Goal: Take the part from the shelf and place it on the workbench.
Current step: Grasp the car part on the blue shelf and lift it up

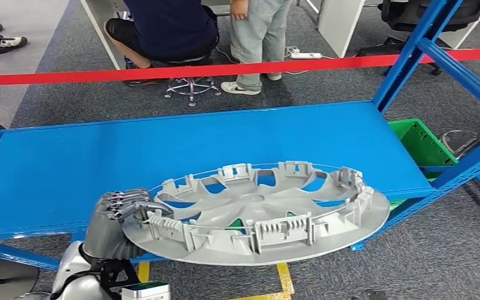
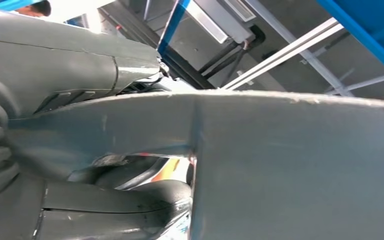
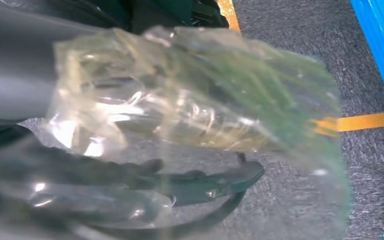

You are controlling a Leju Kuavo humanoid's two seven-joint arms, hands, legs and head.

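Left hand (image 1: 122,209): fingers curled over the rim of the wheel cover (image 1: 256,212), gripping one edge only.
Right hand (image 3: 145,125): wrapped in clear film; open or closed cannot be told.
Wheel cover location: over the front edge of the blue shelf (image 1: 100,156), mostly overhanging.
Risk: single-edge grip; the cover may tilt, slip, or catch the shelf edge.
Green crate (image 1: 422,144): beside the shelf; contents not visible.

Matt grey plastic part (image 1: 256,215) on a smooth blue painted metal shelf (image 1: 100,156); rough grey carpet (image 1: 325,81).
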